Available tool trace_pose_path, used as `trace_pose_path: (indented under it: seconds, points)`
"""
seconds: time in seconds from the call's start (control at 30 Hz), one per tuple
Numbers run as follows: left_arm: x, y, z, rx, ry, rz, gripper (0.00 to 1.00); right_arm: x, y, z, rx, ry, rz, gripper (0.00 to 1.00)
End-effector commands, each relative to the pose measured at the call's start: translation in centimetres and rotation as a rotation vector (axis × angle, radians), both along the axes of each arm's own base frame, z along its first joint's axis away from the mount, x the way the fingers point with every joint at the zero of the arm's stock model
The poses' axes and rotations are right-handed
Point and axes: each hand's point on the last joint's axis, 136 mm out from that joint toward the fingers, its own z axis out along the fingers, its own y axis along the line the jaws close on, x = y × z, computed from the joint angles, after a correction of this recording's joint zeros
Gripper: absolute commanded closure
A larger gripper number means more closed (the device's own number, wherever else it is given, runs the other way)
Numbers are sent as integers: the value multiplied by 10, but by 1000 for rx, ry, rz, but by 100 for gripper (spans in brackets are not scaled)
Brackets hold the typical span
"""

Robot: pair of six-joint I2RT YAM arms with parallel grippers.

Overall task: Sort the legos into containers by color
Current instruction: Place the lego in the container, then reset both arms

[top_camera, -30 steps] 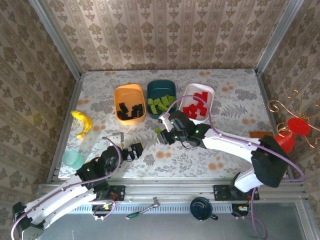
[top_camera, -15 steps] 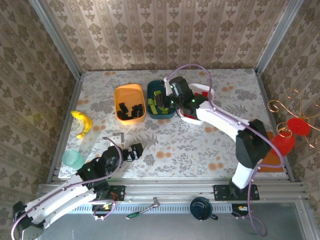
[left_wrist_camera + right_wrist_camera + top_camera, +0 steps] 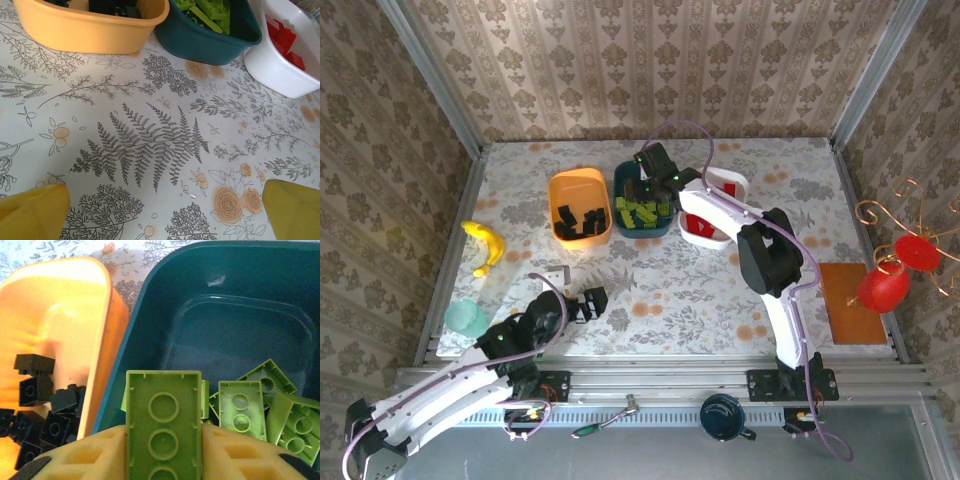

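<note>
My right gripper (image 3: 163, 450) hangs over the far end of the dark teal container (image 3: 240, 315), shut on a lime green lego (image 3: 163, 415) whose hollow underside faces the camera. More green legos (image 3: 240, 405) lie in the tub below. In the top view the right gripper (image 3: 645, 178) sits above the teal container (image 3: 645, 232). Black legos (image 3: 582, 222) lie in the orange container (image 3: 565, 185), and red legos (image 3: 700, 225) in the white container (image 3: 705, 240). My left gripper (image 3: 592, 302) is open low over the near table, with nothing between its fingers (image 3: 35, 210).
A yellow banana (image 3: 485, 245) and a pale-green cup (image 3: 467, 318) sit at the left edge. A brown board (image 3: 848, 302) and a red ornament (image 3: 882, 288) are at the right. The three tubs stand side by side ahead of the left gripper (image 3: 165, 210).
The right arm swung from the middle of the table to above the teal tub, carrying the green lego. The left arm has stayed put.
</note>
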Motion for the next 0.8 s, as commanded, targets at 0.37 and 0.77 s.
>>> trace_pose_path:
  seconds: [0.37,0.77]
  points:
    - [4,-7,14,-9,-28,-17,0,-44,-12,117,118,-204,25,0]
    - [28,-19,62,160,-104,-27,0,-148,-85,110,71,-322,-109,0]
